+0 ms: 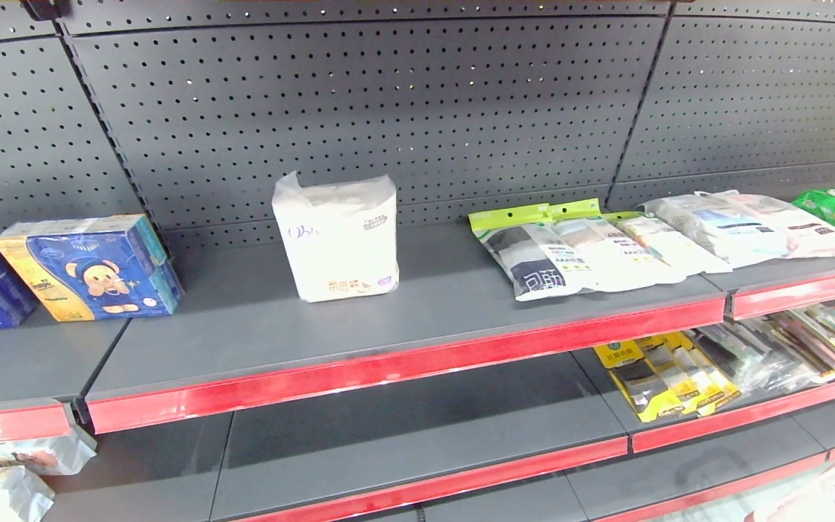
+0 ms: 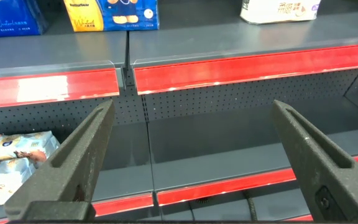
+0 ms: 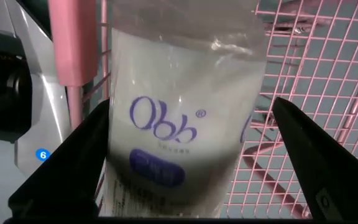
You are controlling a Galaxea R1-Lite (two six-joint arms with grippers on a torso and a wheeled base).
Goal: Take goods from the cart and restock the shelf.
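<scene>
Head: middle shelf bay carries one upright shelved tissue pack, with open deck on both sides out to the red front lip. Three green-header flat packs lie at the bay's right end.

Left wrist: left gripper is spread wide and holds nothing. Lower shelf deck lies open ahead of the fingers.

Right wrist: right gripper is spread wide, straddling one cart tissue pack inside the pink wire cart. One finger is against the pack, the other apart.
</scene>
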